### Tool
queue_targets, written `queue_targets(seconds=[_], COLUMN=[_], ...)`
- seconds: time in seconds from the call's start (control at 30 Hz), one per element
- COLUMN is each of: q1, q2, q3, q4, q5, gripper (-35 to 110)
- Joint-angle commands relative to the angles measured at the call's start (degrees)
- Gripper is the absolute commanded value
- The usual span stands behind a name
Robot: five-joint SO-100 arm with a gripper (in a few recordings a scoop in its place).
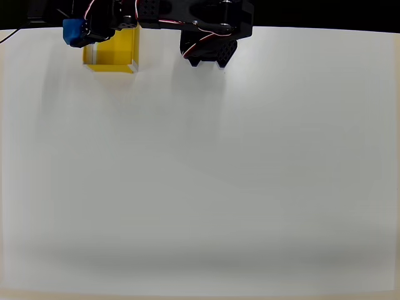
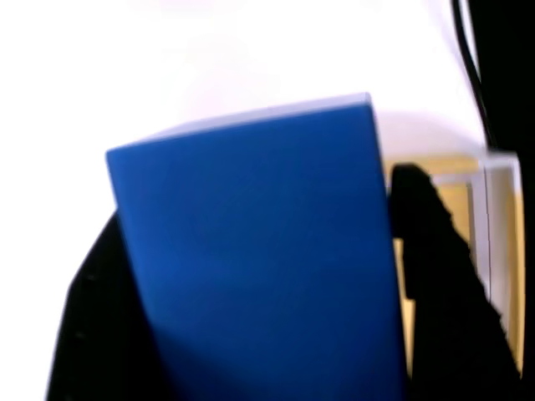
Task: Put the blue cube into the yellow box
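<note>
At the far left corner of the white table [image 1: 200, 187], seen from overhead, my gripper [image 1: 78, 32] holds the blue cube [image 1: 73, 31] lifted clear of the surface, just off the upper left corner of the yellow box [image 1: 115, 53]. My fingers are closed on the cube's two sides; in the wrist view the cube [image 2: 251, 259] fills most of the picture with a dark finger [image 2: 435, 276] pressed against its right face, and the box's whitish wall [image 2: 497, 225] shows beyond that finger, to the right of the cube.

I judge this the carrying step, near its end: the cube is beside the box's opening, not squarely over it. My next move calls for a short shift toward the box's middle, then lowering and spreading my fingers, keeping the cube clear of the near wall.
</note>
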Motion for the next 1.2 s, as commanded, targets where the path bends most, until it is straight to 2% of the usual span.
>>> queue_targets(seconds=[0.0,0.33,0.63,0.97,1.17], q1=[2.6,4.3,4.3,4.3,4.1], q2=[8.3,18.1,21.6,22.8,23.0], q3=[2.0,15.0,26.0,30.8,29.9], q4=[0.2,-2.9,-14.7,-19.8,-19.9], q5=[-0.9,-2.1,-2.2,-2.4,-3.1], gripper=[17,17,19,39,38])
